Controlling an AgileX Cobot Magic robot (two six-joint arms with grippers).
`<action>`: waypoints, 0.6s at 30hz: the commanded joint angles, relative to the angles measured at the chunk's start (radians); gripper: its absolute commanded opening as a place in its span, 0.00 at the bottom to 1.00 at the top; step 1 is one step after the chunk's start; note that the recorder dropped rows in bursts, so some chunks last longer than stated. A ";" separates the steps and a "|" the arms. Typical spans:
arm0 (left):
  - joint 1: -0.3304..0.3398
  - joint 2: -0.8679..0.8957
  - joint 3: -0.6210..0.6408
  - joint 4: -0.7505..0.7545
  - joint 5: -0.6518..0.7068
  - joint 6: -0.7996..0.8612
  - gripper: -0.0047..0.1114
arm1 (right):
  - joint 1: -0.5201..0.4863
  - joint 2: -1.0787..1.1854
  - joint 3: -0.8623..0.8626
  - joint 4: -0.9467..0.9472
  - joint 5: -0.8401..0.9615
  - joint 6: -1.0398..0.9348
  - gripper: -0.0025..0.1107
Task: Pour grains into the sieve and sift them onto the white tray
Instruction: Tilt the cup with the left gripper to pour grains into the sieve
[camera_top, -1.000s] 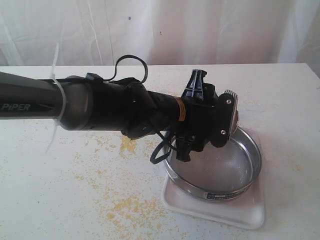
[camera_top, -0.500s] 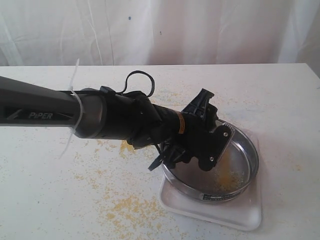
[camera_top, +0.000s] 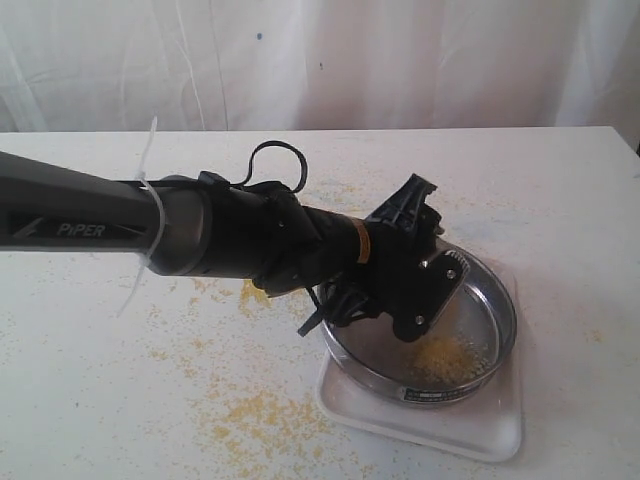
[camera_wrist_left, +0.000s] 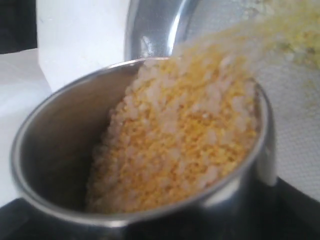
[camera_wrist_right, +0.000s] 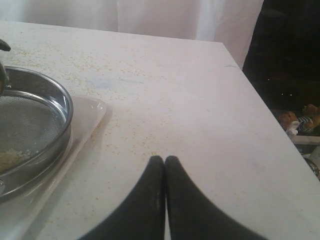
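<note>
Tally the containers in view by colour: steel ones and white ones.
Steel: 2, the sieve and the cup
White: 1, the tray
Total: 3

White speckled bench (camera_top: 560, 200) backed by white draped curtain (camera_top: 400, 60); small rounded steel cup (camera_wrist_left: 50, 155) tipped well over, raised above bench.
</note>
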 joint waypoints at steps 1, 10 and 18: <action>0.000 -0.011 -0.008 -0.014 -0.150 0.005 0.04 | 0.000 -0.004 -0.001 -0.006 -0.002 -0.003 0.02; 0.000 -0.011 -0.010 -0.026 -0.080 0.198 0.04 | 0.000 -0.004 -0.001 -0.006 -0.002 -0.003 0.02; 0.000 -0.011 -0.010 -0.026 -0.060 0.288 0.04 | 0.000 -0.004 -0.001 -0.006 -0.002 -0.003 0.02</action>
